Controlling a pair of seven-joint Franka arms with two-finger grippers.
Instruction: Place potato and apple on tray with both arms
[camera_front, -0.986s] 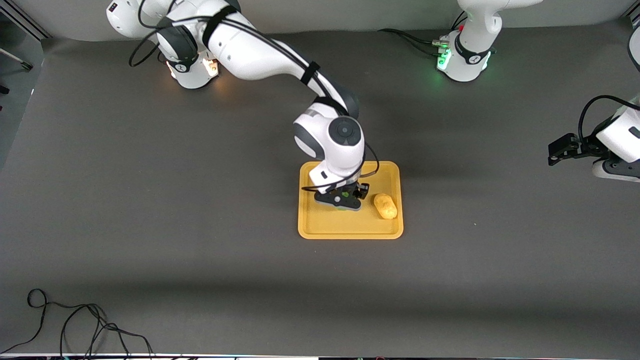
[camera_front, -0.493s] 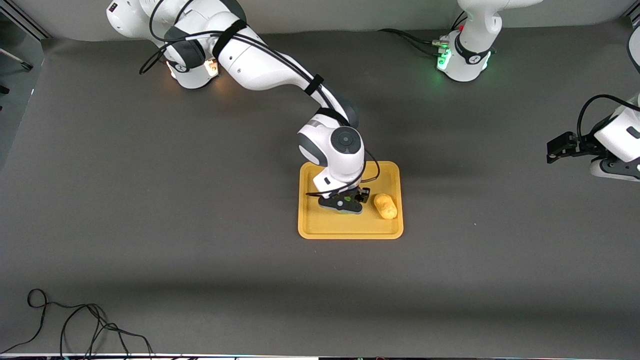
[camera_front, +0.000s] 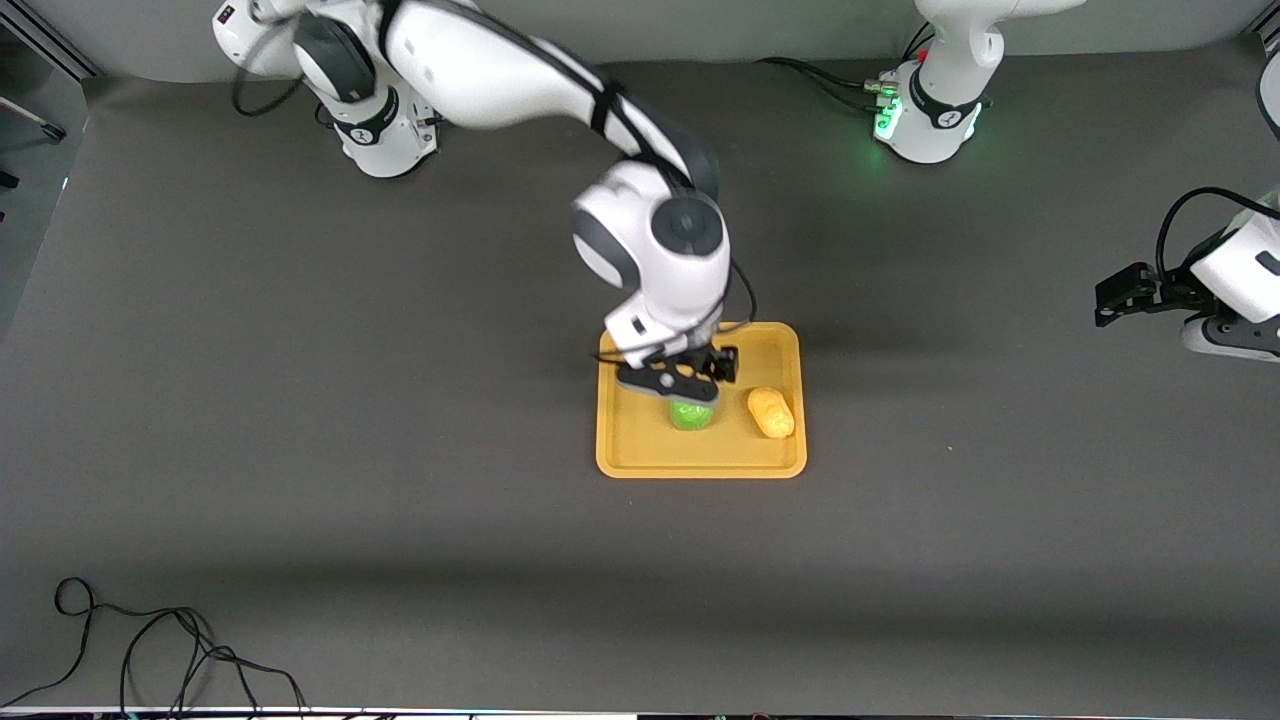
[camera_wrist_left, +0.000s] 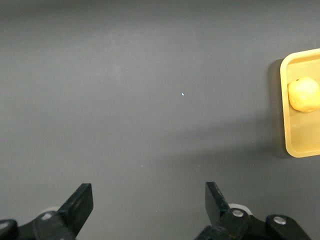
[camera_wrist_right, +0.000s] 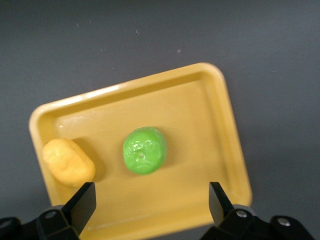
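On the dark worktop (camera_front: 300, 400), apple (camera_front: 690, 414) and potato (camera_front: 771, 412) sit in my tray (camera_front: 700, 462); both placements look done. Right hand (camera_front: 690, 385) wide above it, left hand (camera_front: 1125, 297) waits wide.

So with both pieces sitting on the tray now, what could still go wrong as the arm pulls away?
1. The right pincer hangs open directly over the apple; drifting sideways while low, a finger could nudge the round fruit and set it rolling.
2. The tray has only a low rim, and the potato lies close to the edge toward the left arm's end, so a bump could push it off.
3. The left pincer waits open, away from the tray.
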